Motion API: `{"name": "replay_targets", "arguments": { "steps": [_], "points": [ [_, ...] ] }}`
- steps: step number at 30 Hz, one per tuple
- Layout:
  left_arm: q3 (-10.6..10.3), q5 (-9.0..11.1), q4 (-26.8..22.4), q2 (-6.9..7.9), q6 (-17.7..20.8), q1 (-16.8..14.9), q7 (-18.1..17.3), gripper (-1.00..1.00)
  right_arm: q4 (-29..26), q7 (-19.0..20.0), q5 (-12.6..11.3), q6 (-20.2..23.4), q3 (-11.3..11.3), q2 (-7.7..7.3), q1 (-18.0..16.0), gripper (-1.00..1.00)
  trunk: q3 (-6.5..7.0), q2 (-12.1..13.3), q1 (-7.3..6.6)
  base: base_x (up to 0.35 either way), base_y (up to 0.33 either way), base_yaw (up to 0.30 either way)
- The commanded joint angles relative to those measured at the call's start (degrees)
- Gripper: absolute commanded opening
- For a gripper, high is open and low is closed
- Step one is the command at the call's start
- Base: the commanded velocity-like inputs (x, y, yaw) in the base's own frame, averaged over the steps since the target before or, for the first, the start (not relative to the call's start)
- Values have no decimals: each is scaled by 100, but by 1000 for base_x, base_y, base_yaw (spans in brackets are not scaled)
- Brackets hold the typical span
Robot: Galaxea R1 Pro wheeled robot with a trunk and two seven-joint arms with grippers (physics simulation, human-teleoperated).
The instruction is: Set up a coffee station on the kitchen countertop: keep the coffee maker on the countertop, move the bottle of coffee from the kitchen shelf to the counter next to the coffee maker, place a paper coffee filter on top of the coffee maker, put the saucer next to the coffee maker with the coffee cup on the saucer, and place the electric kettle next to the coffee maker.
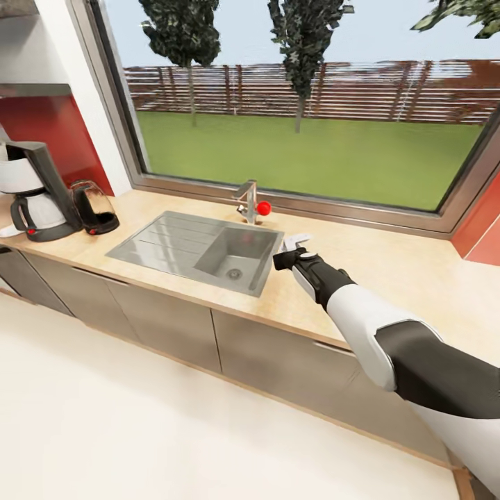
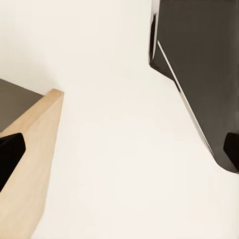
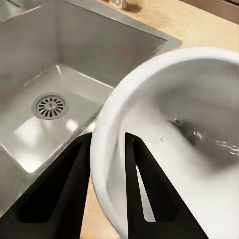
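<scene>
- The right gripper (image 1: 295, 251) pinches the rim of a white cup (image 3: 174, 134): in the right wrist view one finger (image 3: 74, 189) lies outside the wall and the other inside, with the cup's mouth turned toward the camera. A rim pinch like this probably keeps the cup steady for carrying, though it leaves the cup tilted.
- The cup hangs over the counter (image 1: 389, 271), just beside the right edge of the sink (image 1: 208, 250). The basin and its drain (image 3: 50, 105) lie close below and beside it.
- The coffee maker (image 1: 38, 191) stands at the far left of the counter, with the kettle (image 1: 94, 206) just beside it, well apart from the cup.
- A white edge by the coffee maker's base may be the saucer; too little shows to be sure.
- Between the cup and that end lie the open sink and the tap (image 1: 250, 201) with its red knob. My judgement is that the arm must carry the cup over or around these, and the kettle crowds the near side of the coffee maker.
- The left wrist view shows pale floor, a wooden edge (image 2: 40, 149) and a dark panel; whether the left hand is wide or narrow I cannot tell.
</scene>
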Motion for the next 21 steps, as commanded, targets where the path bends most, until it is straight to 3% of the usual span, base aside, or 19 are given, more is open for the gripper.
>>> {"name": "replay_targets", "arguments": {
  "steps": [1, 21],
  "points": [
    [47, -60, -8, -7, -10, 3, 17, 100, -7, 8, 7, 35, 21, 7, -3, -100, -1, -9, 3, 0, 0, 163],
    [47, -60, -34, -44, -12, 1, 18, 100, 5, -6, 7, 35, 21, 49, 0, -100, 149, -9, 3, 0, 0, 174]
  ]
}}
